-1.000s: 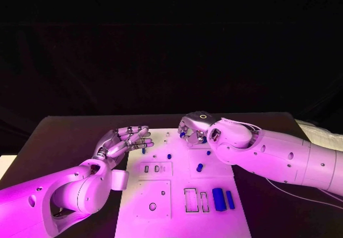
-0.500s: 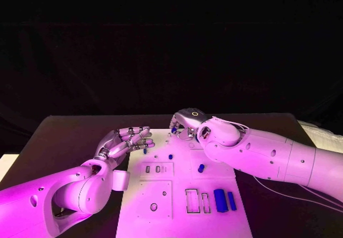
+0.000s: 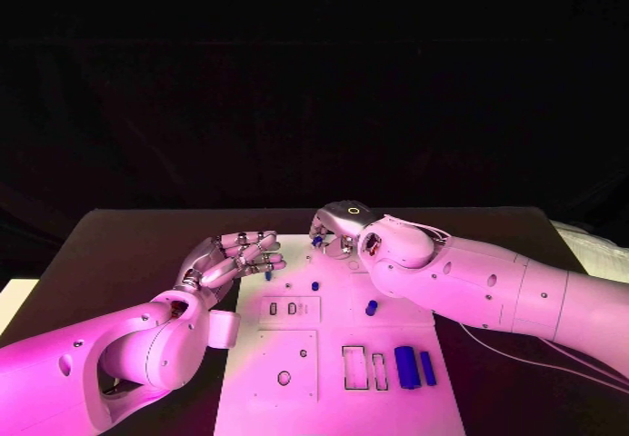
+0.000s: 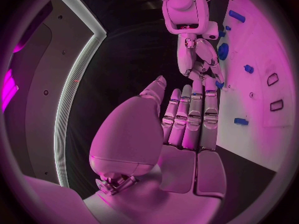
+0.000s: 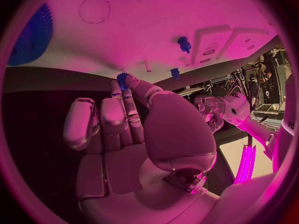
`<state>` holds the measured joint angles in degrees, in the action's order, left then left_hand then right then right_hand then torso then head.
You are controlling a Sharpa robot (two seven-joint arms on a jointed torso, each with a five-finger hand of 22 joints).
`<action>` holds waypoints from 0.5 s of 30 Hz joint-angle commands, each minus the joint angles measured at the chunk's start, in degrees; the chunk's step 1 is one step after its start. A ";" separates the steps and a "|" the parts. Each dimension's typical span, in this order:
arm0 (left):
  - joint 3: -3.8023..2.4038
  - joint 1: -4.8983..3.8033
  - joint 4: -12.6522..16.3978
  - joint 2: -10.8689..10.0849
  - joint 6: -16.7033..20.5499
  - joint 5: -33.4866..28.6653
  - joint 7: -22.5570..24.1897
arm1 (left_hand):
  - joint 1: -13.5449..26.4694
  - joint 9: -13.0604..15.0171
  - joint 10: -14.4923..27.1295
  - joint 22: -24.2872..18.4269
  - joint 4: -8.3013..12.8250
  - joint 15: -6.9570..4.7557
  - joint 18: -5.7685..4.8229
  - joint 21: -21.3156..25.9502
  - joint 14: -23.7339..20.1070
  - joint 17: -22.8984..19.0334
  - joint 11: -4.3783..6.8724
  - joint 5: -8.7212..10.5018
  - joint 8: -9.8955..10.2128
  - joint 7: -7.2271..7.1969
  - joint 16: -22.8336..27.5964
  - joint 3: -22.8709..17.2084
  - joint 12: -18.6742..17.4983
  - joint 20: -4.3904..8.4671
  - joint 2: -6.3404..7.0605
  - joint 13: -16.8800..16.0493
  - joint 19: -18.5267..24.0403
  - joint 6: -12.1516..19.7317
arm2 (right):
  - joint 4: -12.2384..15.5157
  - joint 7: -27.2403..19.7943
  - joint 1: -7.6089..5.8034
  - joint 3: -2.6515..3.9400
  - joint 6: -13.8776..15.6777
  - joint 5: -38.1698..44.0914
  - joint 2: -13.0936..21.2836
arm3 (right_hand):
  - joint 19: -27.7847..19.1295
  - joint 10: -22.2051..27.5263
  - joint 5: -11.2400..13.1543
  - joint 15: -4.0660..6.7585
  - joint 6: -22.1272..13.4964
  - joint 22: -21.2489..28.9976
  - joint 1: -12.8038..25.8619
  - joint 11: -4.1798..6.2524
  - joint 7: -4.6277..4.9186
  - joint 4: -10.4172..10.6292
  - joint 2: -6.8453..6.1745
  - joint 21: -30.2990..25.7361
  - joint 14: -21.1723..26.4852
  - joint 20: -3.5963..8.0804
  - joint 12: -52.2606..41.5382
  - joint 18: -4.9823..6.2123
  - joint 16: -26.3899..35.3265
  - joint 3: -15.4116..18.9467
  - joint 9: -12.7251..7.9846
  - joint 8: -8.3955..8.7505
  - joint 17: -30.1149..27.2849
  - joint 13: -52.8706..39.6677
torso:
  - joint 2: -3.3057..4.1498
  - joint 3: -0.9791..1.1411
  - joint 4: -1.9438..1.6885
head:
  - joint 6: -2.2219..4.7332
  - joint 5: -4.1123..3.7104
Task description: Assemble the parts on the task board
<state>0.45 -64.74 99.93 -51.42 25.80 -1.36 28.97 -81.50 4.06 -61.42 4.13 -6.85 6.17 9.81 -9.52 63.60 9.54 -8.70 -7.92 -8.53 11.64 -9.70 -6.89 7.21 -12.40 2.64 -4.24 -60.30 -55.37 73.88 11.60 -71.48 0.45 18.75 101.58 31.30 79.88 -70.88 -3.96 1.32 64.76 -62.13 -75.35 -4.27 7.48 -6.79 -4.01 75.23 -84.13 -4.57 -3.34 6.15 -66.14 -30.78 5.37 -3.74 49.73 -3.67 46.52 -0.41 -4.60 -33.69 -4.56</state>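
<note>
a small blue gear is being pinched at the fingertips of the right hand, which is hovering over the far end of the white board on the desk. a larger blue gear is lying on the board to the right of those fingertips. the left hand is being held at the board's far left edge, fingers together, apparently holding nothing; a small blue peg is lying beside it. compared with a second ago, the right hand is being carried leftward and farther away.
</note>
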 commanded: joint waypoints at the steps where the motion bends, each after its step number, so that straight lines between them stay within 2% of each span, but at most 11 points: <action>1: -0.06 -0.08 0.18 0.01 -1.25 -0.04 0.18 | -0.04 -0.06 0.12 -0.09 0.38 0.17 0.64 0.26 0.34 0.08 -0.24 0.37 0.27 0.30 0.25 -0.01 -0.44 -0.07 -0.02 0.07 -0.44 0.00 | -0.50 0.57 0.09 -0.09 -2.30 0.46 -0.41 | -0.06 0.01 -0.07 -0.45 -0.42 -0.09 -0.04 0.35 0.15 0.29 -0.17 0.25 -1.20 -0.30 -0.17 -1.04 -0.20 -0.10 -0.08 0.13 0.09 -0.11 | 0.09 0.01 -0.01 | 0.08 0.00; 8: -0.06 -0.09 0.17 0.04 -1.33 -0.04 0.11 | -0.03 -0.07 0.15 -0.10 0.42 0.18 0.64 0.30 0.34 0.10 -0.25 0.37 0.31 0.30 0.30 0.01 -0.50 -0.08 -0.03 0.08 -0.45 0.01 | -1.29 1.14 0.18 -0.24 -2.31 0.74 -1.25 | -0.13 0.07 -0.11 -0.45 -0.48 0.00 0.05 0.35 0.15 0.35 -0.24 0.22 -1.17 -0.33 -0.17 -1.01 -0.21 -0.08 -0.09 0.15 0.04 -0.10 | 0.16 0.00 -0.15 | 0.10 -0.04; 15: -0.06 -0.10 0.21 0.02 -1.42 -0.04 0.04 | -0.03 -0.07 0.15 -0.10 0.42 0.18 0.64 0.30 0.34 0.10 -0.25 0.37 0.31 0.30 0.30 0.01 -0.50 -0.08 -0.03 0.08 -0.45 0.01 | -1.86 1.34 0.23 -0.28 -2.18 0.96 -1.86 | -0.20 0.15 -0.14 -0.46 -0.57 0.09 0.14 0.34 0.15 0.41 -0.31 0.20 -1.13 -0.35 -0.15 -0.98 -0.18 -0.07 -0.10 0.16 -0.07 -0.10 | 0.20 -0.05 -0.14 | 0.00 0.03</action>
<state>0.44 -64.75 99.95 -51.44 25.64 -1.36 28.82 -81.50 4.07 -61.42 4.07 -6.85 6.17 9.81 -9.52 63.60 9.59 -8.70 -7.92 -8.53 11.64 -9.70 -6.90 6.96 -12.40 2.64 -4.25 -60.30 -55.37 72.18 12.11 -71.43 0.29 18.09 101.73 29.48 79.80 -70.70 -3.83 1.32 64.59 -62.12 -75.35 -4.45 7.65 -6.78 -4.01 75.23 -84.13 -4.65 -3.09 6.16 -66.14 -30.78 5.35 -3.73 49.71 -3.70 46.68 -0.43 -4.71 -33.62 -4.55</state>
